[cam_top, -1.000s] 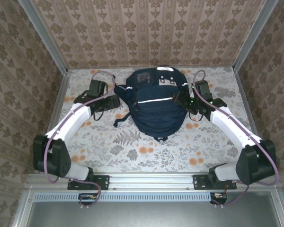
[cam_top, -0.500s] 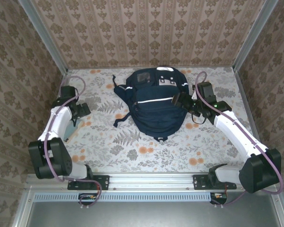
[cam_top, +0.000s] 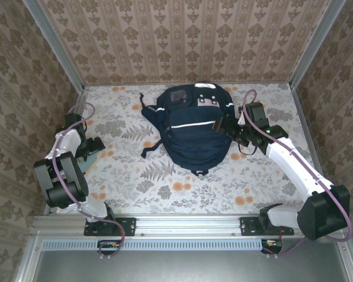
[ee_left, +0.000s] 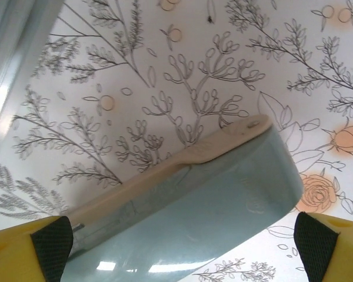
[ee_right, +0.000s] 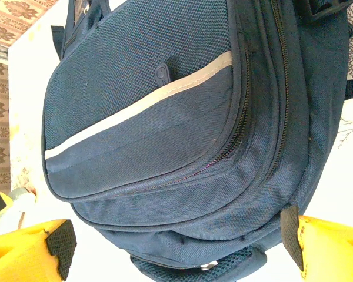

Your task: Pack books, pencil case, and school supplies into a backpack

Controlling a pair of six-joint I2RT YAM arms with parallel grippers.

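1. Left claw (ee_left: 179, 242) is released, its yellow fingers (ee_left: 23, 249) spread wide, sitting low over the left side of the table (cam_top: 165, 182), close to the metal side rail (ee_left: 12, 53).
2. The pencil case (ee_left: 182, 200), a pale mint pouch, lies flat on the floral tabletop right between those fingers. A cream strip (ee_left: 212, 150) runs along one long edge. I can't tell whether the pads actually touch its ends, but it isn't lifted.
3. Right claw (ee_right: 176, 241) is let go too, jaws wide, parked just beside the right side of the backpack (cam_top: 191, 132) and facing it.
4. The backpack lies flat in the middle of the table, towards the far end, front panel up. The white stripe (ee_right: 135, 106) runs diagonally across the pocket, and the zippers (ee_right: 241, 117) I can see look closed.
5. Pencil case and backpack are well apart, pouch on the far left and bag in the centre.
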